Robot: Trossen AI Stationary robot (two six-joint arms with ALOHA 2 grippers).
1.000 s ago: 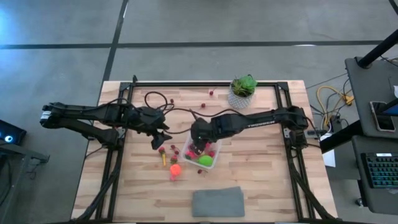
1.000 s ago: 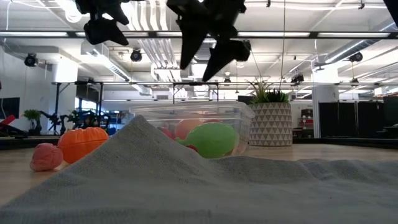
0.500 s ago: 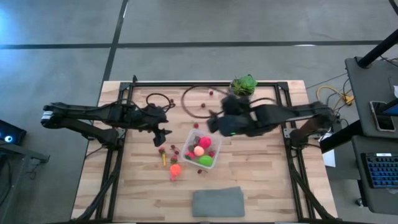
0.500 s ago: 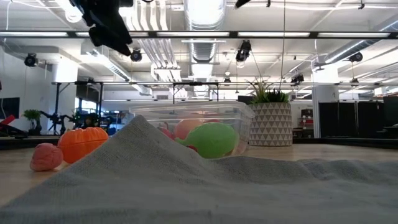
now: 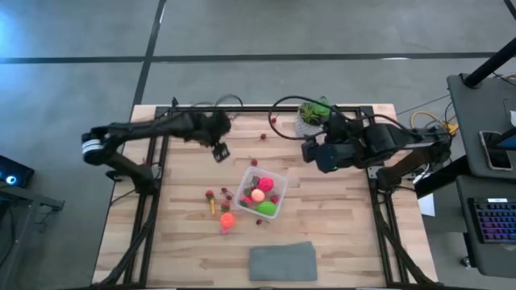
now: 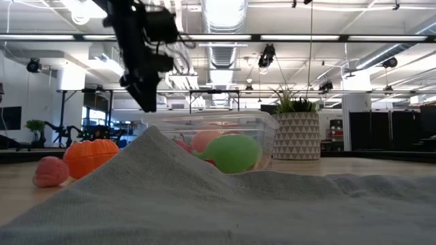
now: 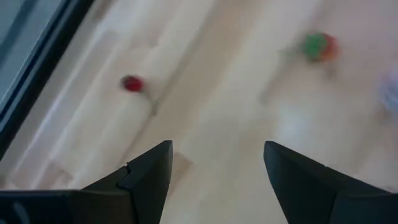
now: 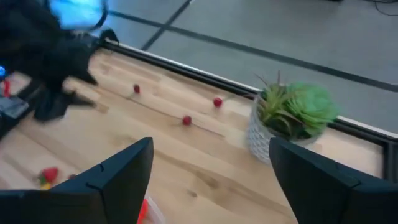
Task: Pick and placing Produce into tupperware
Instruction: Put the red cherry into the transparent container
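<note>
The tupperware (image 5: 263, 193) sits near the middle of the tabletop (image 5: 339, 242), a bit toward the front edge. It already has some produce inside: a green piece (image 5: 267, 208), a pink one (image 5: 265, 184), a peach one (image 5: 257, 195) and some small red bits. So part of the job looks done. More produce waits outside the tub. An orange piece (image 5: 226, 218) and a few little ones lie just beside the tub on its left side. Tiny dark red berries (image 5: 273, 121) are scattered near the back edge, and a red and green piece (image 5: 255, 161) lies close behind the tub. These are not yet put away. The left gripper (image 5: 218, 151) hangs over the tabletop behind the tub, toward the back left, with its fingers spread and nothing between them. The right gripper (image 5: 313, 151) is up by the potted plant (image 5: 315, 118) near the back edge, fingers spread wide and holding nothing. A grey cloth (image 5: 282, 261) lies by the front edge.
</note>
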